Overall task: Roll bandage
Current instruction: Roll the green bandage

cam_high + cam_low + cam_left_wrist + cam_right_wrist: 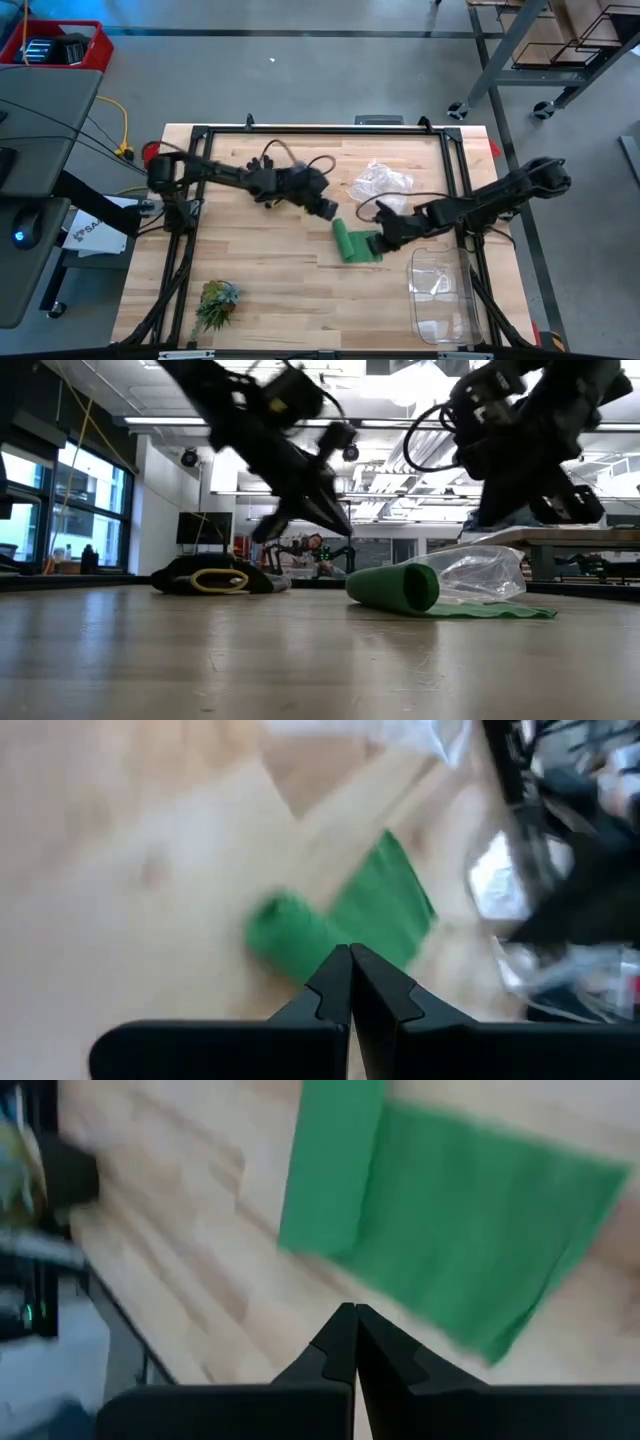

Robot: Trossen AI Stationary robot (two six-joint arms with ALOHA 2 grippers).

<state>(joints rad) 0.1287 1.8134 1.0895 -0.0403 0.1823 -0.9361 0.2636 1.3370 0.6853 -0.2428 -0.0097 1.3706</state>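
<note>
The green bandage (355, 244) lies on the wooden table right of centre. One end is rolled into a short cylinder (395, 587), and a flat tail (490, 611) lies spread toward the table's right. It also shows in the left wrist view (330, 925) and the right wrist view (440, 1210). My left gripper (329, 210) is shut and hangs above the table just beyond the roll's far-left side. My right gripper (386, 238) is shut and hovers over the flat tail. Neither touches the bandage.
A crumpled clear plastic bag (381, 182) lies beyond the bandage. A clear plastic tray (441, 296) lies at the near right. A spiky green plant tuft (215, 304) lies at the near left. A dark heap with a yellow loop (213, 578) sits at the far left.
</note>
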